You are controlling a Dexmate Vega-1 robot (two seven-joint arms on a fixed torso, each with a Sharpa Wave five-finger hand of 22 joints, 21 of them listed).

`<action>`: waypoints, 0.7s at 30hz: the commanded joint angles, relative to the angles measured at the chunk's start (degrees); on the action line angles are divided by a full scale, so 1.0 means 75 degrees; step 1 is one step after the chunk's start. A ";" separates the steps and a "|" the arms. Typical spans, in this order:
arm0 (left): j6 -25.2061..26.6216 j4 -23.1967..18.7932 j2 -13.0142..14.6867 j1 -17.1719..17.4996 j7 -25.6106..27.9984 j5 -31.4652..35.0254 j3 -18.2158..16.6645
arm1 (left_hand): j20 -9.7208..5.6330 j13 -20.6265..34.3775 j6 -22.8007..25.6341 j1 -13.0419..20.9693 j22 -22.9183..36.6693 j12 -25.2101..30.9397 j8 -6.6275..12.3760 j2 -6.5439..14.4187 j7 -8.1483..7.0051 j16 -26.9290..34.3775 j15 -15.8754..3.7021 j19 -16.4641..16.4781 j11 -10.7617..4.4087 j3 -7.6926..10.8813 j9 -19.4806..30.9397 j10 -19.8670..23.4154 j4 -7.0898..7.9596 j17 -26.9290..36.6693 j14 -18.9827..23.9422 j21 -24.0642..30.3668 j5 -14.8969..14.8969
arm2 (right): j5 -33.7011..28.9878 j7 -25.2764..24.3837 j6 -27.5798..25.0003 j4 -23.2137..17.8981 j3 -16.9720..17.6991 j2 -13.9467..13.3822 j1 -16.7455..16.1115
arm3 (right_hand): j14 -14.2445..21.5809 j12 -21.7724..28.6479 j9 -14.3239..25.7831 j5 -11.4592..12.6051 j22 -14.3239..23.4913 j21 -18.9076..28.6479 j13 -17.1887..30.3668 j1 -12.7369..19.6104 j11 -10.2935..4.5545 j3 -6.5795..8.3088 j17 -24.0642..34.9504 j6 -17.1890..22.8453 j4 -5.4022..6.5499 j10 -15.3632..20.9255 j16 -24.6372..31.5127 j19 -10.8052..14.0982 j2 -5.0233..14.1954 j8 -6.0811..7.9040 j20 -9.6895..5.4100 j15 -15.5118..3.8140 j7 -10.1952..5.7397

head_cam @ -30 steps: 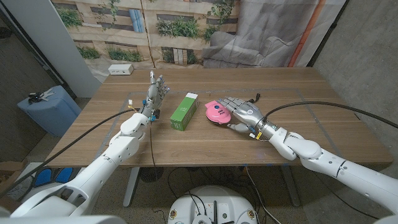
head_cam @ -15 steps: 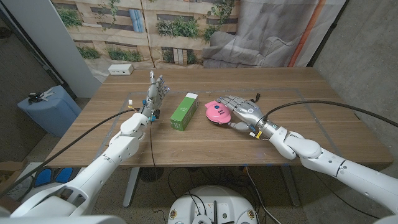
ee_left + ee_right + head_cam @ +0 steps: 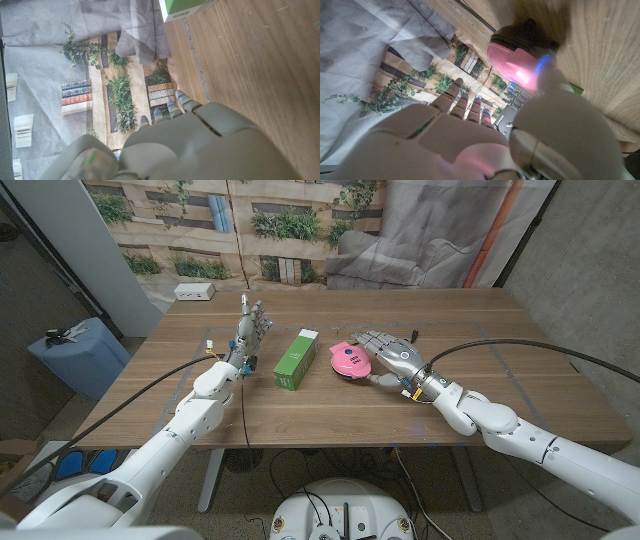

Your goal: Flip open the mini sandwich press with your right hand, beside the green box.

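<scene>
The pink mini sandwich press [image 3: 348, 359] sits shut on the wooden table, just right of the upright-lying green box [image 3: 296, 358]. My right hand [image 3: 387, 357] is at the press's right side, fingers spread behind and over its back edge, thumb low near the front. In the right wrist view the pink lid [image 3: 512, 65] shows close above my right hand [image 3: 470, 135], a fingertip at its rim; no grip is visible. My left hand [image 3: 249, 332] stands on its edge left of the box, fingers pointing forward, holding nothing. The box's corner [image 3: 182, 7] shows in the left wrist view.
A white power strip [image 3: 194, 292] lies at the table's far left corner. A black cable [image 3: 520, 348] runs across the table's right side to my right arm. A blue bin [image 3: 78, 352] stands on the floor left of the table [image 3: 480, 315].
My right hand has crept slightly further back and up around the press's right side. The press, the box and my left hand stay where they were.
</scene>
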 commanded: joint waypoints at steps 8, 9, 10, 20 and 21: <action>-0.0001 -0.0002 -0.0005 0.0002 0.0022 0.0007 -0.0001 | -0.0025 0.0018 -0.0263 -0.0001 0.0020 0.0050 0.0038 0.0398 -0.0062 0.0022 -0.0282 0.0024 0.0005 -0.0057 0.0034 -0.0046 0.0005 0.0026 -0.0061 0.0048 0.0034 | 0.0353 0.0077 0.0155 -0.0120 0.0167 -0.0005 -0.0125 | -0.0002 -0.0011 0.0023 -0.0031 0.0006 0.0026 0.0016 -0.0192 0.0027 -0.0045 0.0015 -0.0022 0.0086 -0.0047 0.0035 -0.0037 -0.0033 -0.0026 0.0051 0.0041 0.0002; -0.0001 -0.0003 -0.0005 0.0002 0.0023 0.0007 -0.0001 | -0.0028 0.0018 -0.0264 -0.0001 0.0020 0.0049 0.0038 0.0398 -0.0062 0.0021 -0.0282 0.0024 0.0006 -0.0057 0.0034 -0.0047 0.0005 0.0026 -0.0061 0.0048 0.0034 | 0.0348 0.0059 0.0139 -0.0125 0.0176 0.0003 -0.0134 | -0.0007 -0.0014 0.0023 -0.0032 0.0006 0.0026 0.0016 -0.0206 0.0027 -0.0052 0.0016 -0.0019 0.0091 -0.0051 0.0033 -0.0036 -0.0037 -0.0028 0.0045 0.0036 0.0003; -0.0001 -0.0003 -0.0004 0.0002 0.0023 0.0007 -0.0001 | -0.0023 0.0018 -0.0261 -0.0001 0.0020 0.0052 0.0039 0.0398 -0.0062 0.0022 -0.0282 0.0026 0.0007 -0.0057 0.0034 -0.0040 0.0005 0.0026 -0.0060 0.0049 0.0034 | 0.0334 0.0053 0.0135 -0.0128 0.0178 0.0002 -0.0136 | 0.0000 -0.0013 0.0023 -0.0032 0.0007 0.0025 0.0016 -0.0216 0.0026 -0.0057 0.0017 -0.0008 0.0096 -0.0047 0.0035 -0.0038 -0.0038 -0.0026 0.0052 0.0042 0.0007; -0.0001 0.0000 0.0000 0.0001 0.0002 0.0002 0.0001 | -0.0025 0.0018 -0.0263 -0.0002 0.0020 0.0053 0.0038 0.0398 -0.0062 0.0024 -0.0285 0.0027 0.0018 -0.0057 0.0034 -0.0038 0.0005 0.0026 -0.0054 0.0049 0.0034 | 0.0373 0.0018 -0.0001 -0.0244 0.0280 -0.0009 -0.0263 | 0.0020 0.0001 0.0023 -0.0032 0.0008 0.0033 0.0017 -0.0267 0.0022 -0.0073 0.0023 0.0068 0.0128 0.0003 0.0042 -0.0006 -0.0006 -0.0015 0.0069 0.0043 -0.0003; -0.0001 0.0001 0.0000 0.0001 0.0000 0.0001 0.0001 | -0.0026 0.0018 -0.0262 -0.0002 0.0020 0.0051 0.0038 0.0397 -0.0062 0.0027 -0.0280 0.0025 0.0015 -0.0057 0.0035 -0.0044 0.0005 0.0026 -0.0046 0.0048 0.0034 | 0.0348 -0.0029 0.0034 -0.0227 0.0273 -0.0015 -0.0249 | 0.0020 0.0001 0.0023 -0.0032 0.0008 0.0035 0.0017 -0.0269 0.0022 -0.0074 0.0023 0.0075 0.0129 0.0005 0.0042 -0.0001 -0.0005 -0.0013 0.0069 0.0043 -0.0002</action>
